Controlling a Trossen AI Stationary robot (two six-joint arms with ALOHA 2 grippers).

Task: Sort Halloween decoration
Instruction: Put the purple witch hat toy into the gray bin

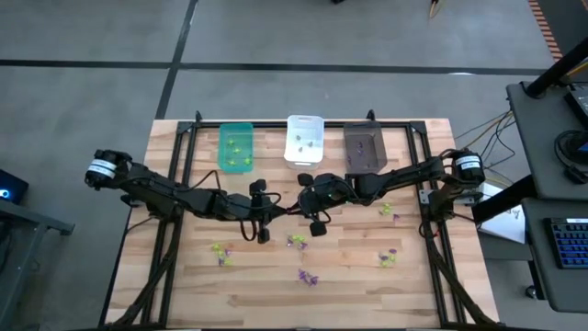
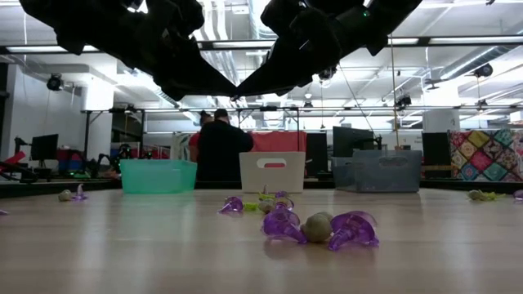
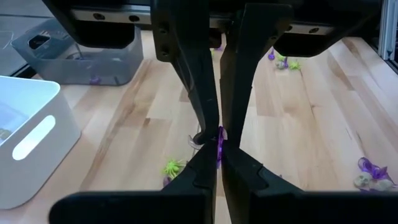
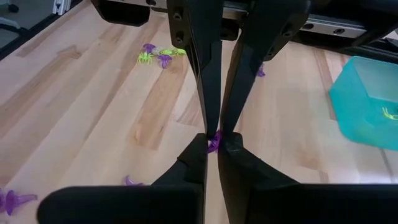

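From above, both arms reach inward and meet over the middle of the table [image 1: 184, 276]. The left gripper [image 1: 280, 212] and the right gripper [image 1: 301, 204] stand tip to tip, just in front of the white bin [image 1: 304, 140]. The green bin [image 1: 235, 147] lies off to the left gripper's far side and the dark grey bin [image 1: 366, 147] to the right gripper's far side. Loose decorations [image 1: 306, 277] are scattered on the wood nearer than both grippers.

The level camera shows what the overhead cannot: the two grippers meet point to point well above the table, with purple trinkets [image 2: 282, 224] and a greyish one [image 2: 319, 227] on the wood below them. A person [image 2: 221, 149] stands beyond the bins.

The left wrist camera shows its own fingers [image 3: 205, 174] pressed together on a purple decoration [image 3: 219, 142], with the right gripper's fingers closed onto the same piece from the opposite side. A yellow-green trinket [image 3: 173, 167] lies on the wood beneath.

The right wrist camera shows the same pinch, with a scrap of purple between all four tips; which gripper carries the load is hard to say.
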